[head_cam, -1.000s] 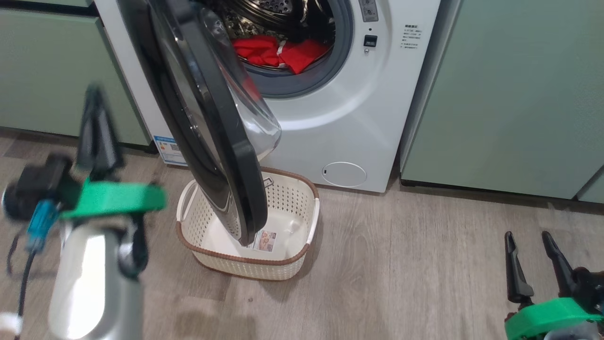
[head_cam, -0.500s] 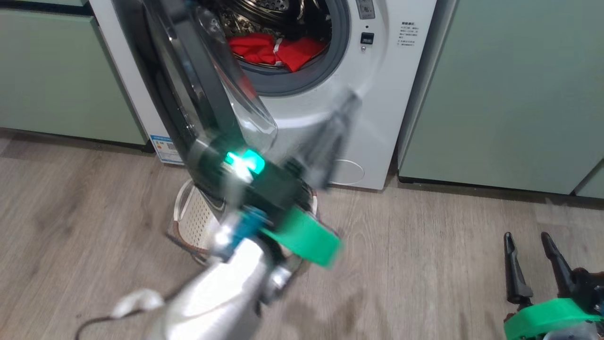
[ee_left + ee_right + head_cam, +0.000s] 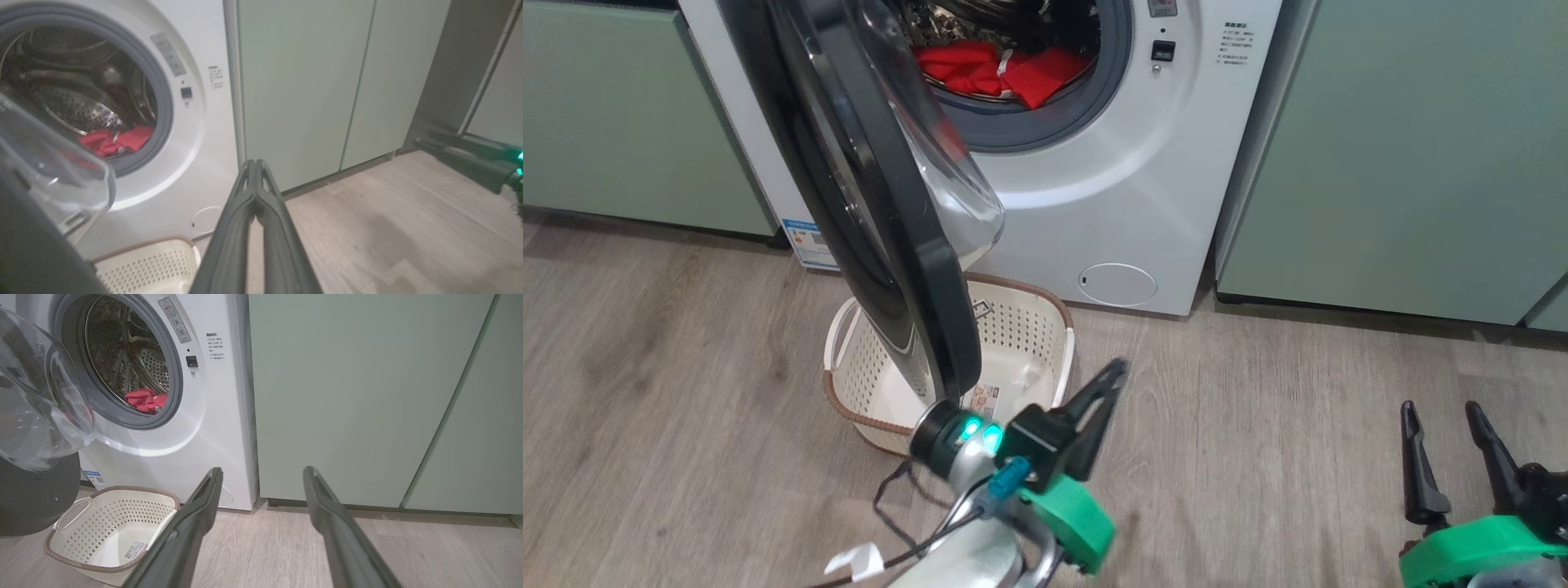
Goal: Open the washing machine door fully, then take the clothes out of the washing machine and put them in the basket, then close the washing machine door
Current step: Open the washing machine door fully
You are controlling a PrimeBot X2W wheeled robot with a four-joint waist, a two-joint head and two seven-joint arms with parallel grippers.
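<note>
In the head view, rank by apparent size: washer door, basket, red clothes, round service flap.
Largest first:
Door, nearest the camera
Basket, partly hidden by the door
Red clothes in the drum
Service flap

We count one washing machine [image 3: 1111,204], one door [image 3: 915,269], one basket [image 3: 1021,327], one clothes [image 3: 1001,69] heap, a left pincer [image 3: 1112,377], a right pincer [image 3: 1441,410].

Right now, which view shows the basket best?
The right wrist view: nearly the whole basket shows, rim to base. In the head view the washing machine door crosses it; the left wrist view catches one corner.
</note>
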